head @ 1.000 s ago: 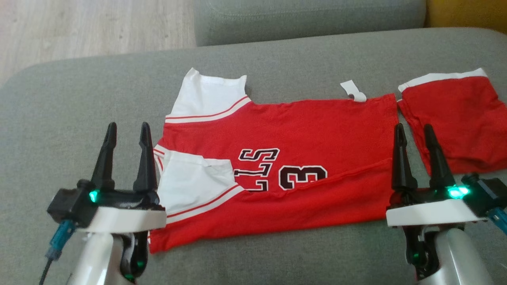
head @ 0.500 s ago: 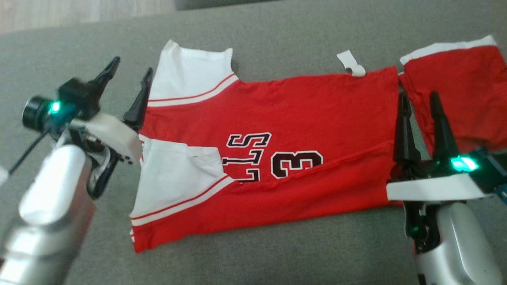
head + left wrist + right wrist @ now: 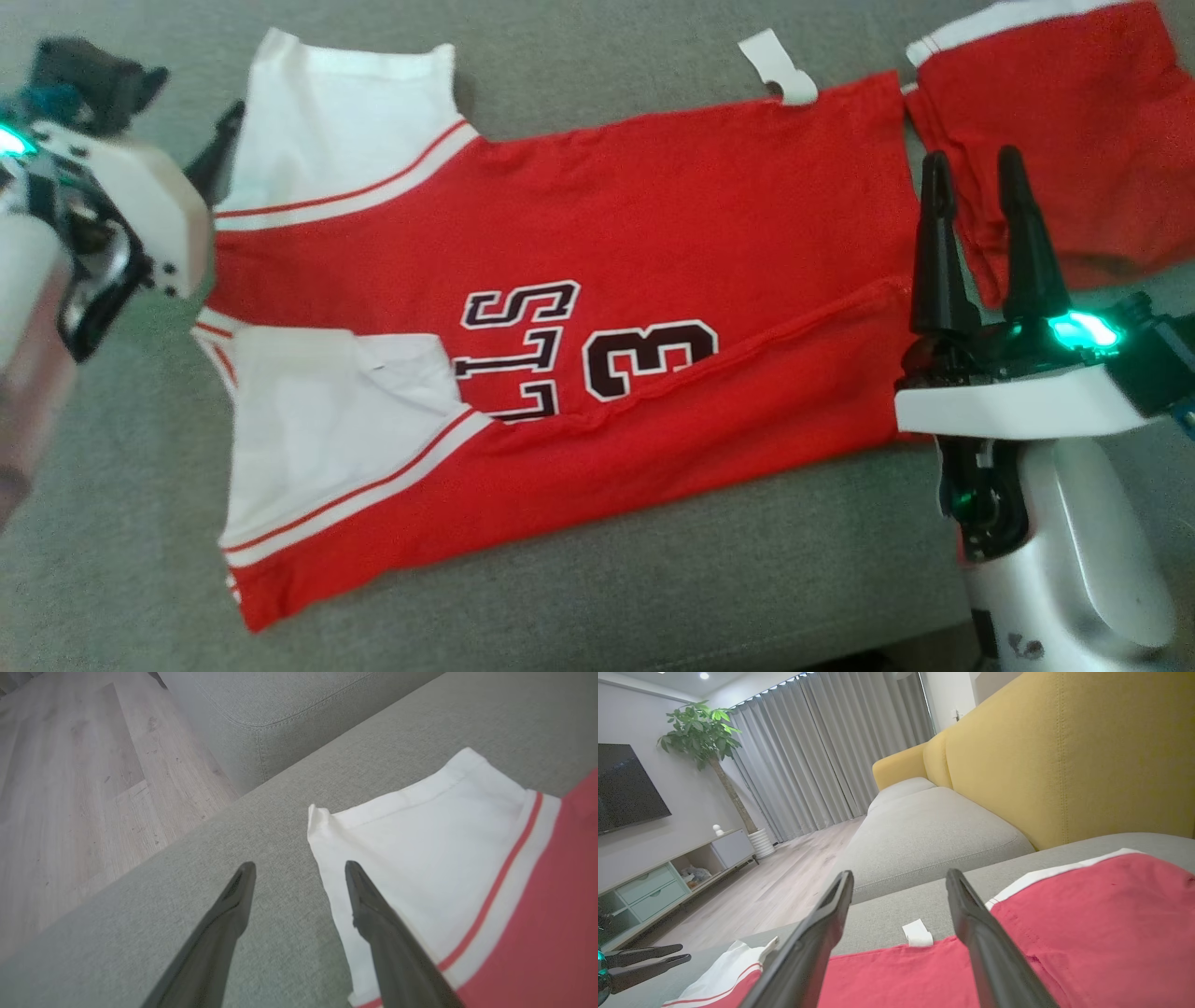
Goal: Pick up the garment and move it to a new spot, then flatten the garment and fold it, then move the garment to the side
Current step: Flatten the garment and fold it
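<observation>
Jersey (image 3: pixel 653 205) in red, with white sleeves and dark lettering, lies spread across the grey sofa cushion (image 3: pixel 653 579), its near hem flap (image 3: pixel 747 420) turned up along a slanted crease. The left gripper (image 3: pixel 299 865) hovers at the far white sleeve (image 3: pixel 345 121) with its fingers spread and nothing between them; in the left wrist view one finger stands over the sleeve's edge and the other over bare cushion. The right gripper (image 3: pixel 973 159) is likewise spread and empty, at the jersey's opposite end, just beside the red shorts (image 3: pixel 1074 112).

Several things could go wrong from here. A pinch at the sleeve's edge may take only the top layer, so the jersey would bunch or twist rather than lift flat. If the right gripper closes where it stands, it could snag the shorts and drag them along. An uneven lift by the two arms would probably undo the turned-up hem. The jersey's near corner lies close to the cushion's front edge and could slide off.
</observation>
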